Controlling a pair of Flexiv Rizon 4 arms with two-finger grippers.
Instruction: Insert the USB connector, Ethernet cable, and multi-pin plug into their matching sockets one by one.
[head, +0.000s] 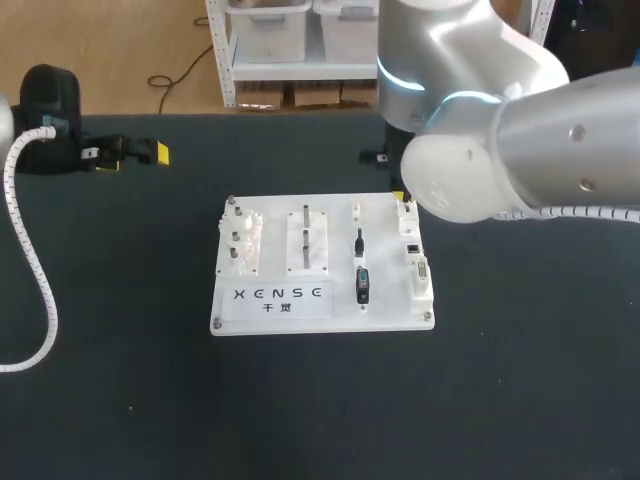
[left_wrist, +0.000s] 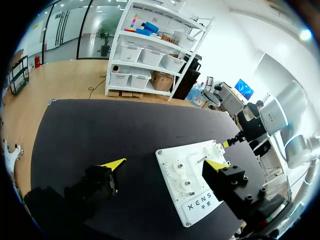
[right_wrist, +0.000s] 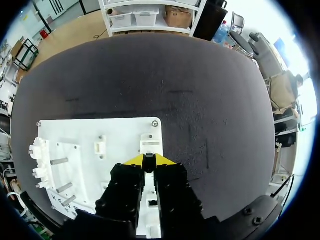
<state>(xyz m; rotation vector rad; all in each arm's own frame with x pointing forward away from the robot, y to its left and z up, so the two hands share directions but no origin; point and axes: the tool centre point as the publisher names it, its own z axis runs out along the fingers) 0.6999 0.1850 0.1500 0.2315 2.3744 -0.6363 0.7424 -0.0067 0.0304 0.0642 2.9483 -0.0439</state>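
Observation:
A white board (head: 320, 325) lies mid-table. In its holders rest a black Ethernet cable (head: 360, 243) and a dark multi-pin plug (head: 362, 285). White sockets (head: 412, 245) line its right edge. My right arm reaches over the board's far right corner and hides its own gripper, except for one yellow fingertip (head: 398, 196). In the right wrist view my right gripper (right_wrist: 148, 161) is shut on a thin dark USB connector (right_wrist: 148, 164), right above a white socket block (right_wrist: 150, 146). My left gripper (head: 130, 152) stands open and empty at the far left, away from the board (left_wrist: 172, 160).
The left half of the board carries white gears (head: 243, 245) and upright pegs (head: 305, 240). A white coiled cable (head: 40, 290) hangs along my left arm. Dark table surface surrounds the board on all sides.

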